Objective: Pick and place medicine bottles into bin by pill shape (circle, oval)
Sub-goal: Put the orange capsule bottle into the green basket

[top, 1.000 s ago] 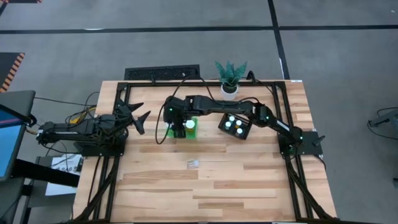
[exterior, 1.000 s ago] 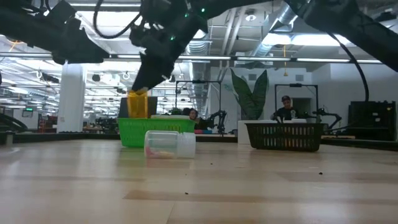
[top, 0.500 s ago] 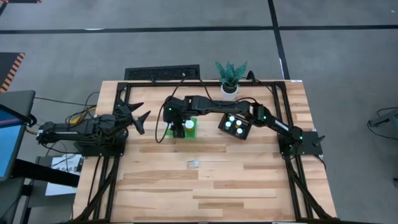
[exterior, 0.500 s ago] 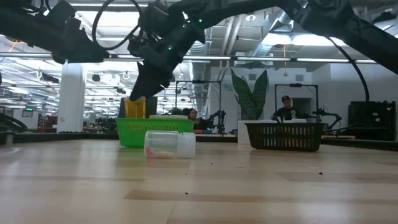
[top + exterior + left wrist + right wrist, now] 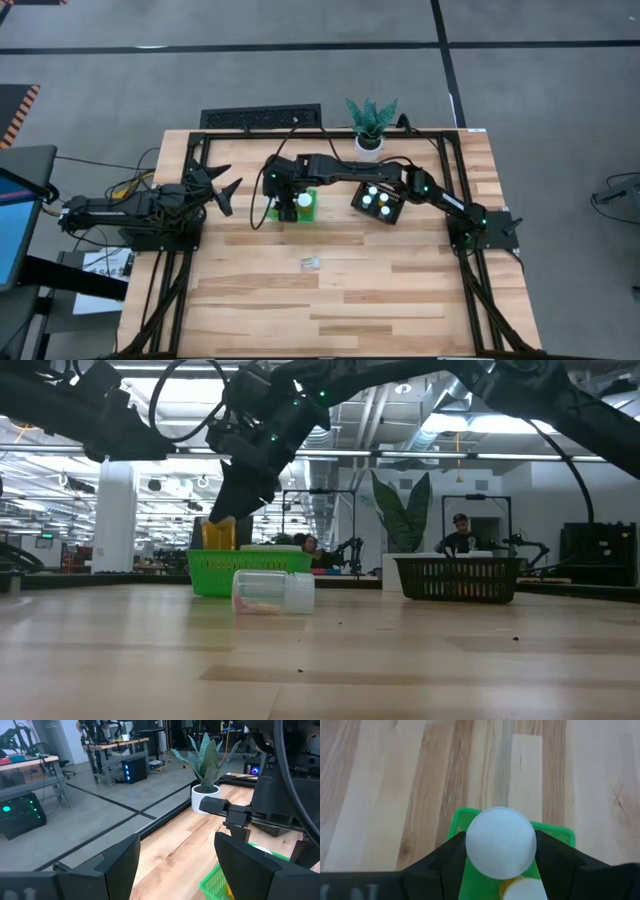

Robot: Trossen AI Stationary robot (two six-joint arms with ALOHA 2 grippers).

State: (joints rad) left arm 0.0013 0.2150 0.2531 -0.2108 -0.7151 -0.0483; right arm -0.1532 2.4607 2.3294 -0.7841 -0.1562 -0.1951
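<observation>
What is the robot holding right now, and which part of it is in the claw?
The right claw grips a medicine bottle by the sides of its white cap, over the green bin. The left claw is open and empty.

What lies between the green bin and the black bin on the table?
Bare wood only: in the low view, nothing stands between the green bin and the black bin; the high view shows the right arm passing above that gap.

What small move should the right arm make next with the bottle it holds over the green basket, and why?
Probably lower it a little, then open. The right pincer grips a white-capped bottle directly above the green basket, which already holds another bottle. In the low view the held bottle sits at about rim height, so a release there should drop it inside.
</observation>
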